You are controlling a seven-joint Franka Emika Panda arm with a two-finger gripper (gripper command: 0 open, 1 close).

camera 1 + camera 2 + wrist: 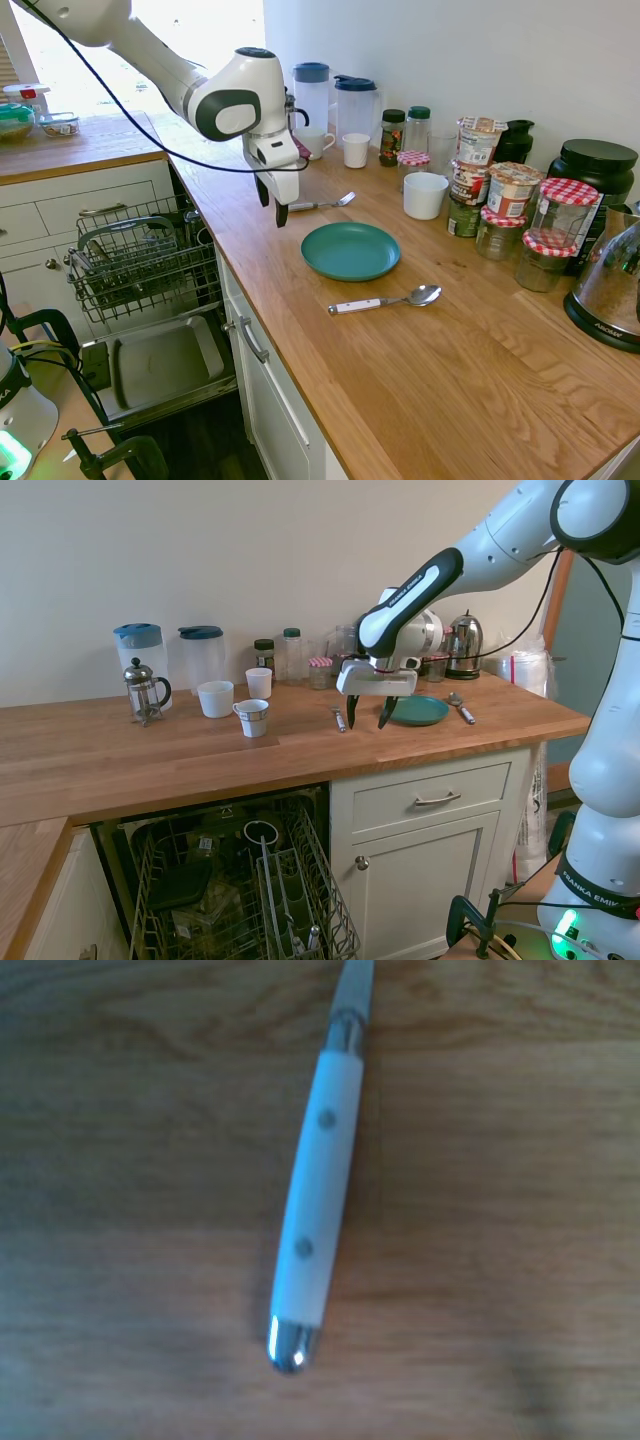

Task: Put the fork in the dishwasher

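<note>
Wooden worktop carries everything here, and the fork lies flat on it just behind the teal plate, its white handle pointing toward the counter's front edge and its tines away toward the wall. Above the handle end hangs the gripper, its two dark fingers spread well apart and pointing straight down, with nothing between them; the second exterior view shows the gripper with its fingertips still well above the wood and the fork. From the wrist view, the fork handle fills the middle of the picture, white with two small rivets and a rounded metal cap at its end, resting on wood grain. A white-handled spoon lies in front of the plate, well apart from the fork. Below and beside the counter the dishwasher stands open, its door dropped down and its grey wire rack pulled out; from the other side the dishwasher rack shows some dark items in it. Along the wall stand two blue-lidded jugs, a white mug and a cluster of jars.
</note>
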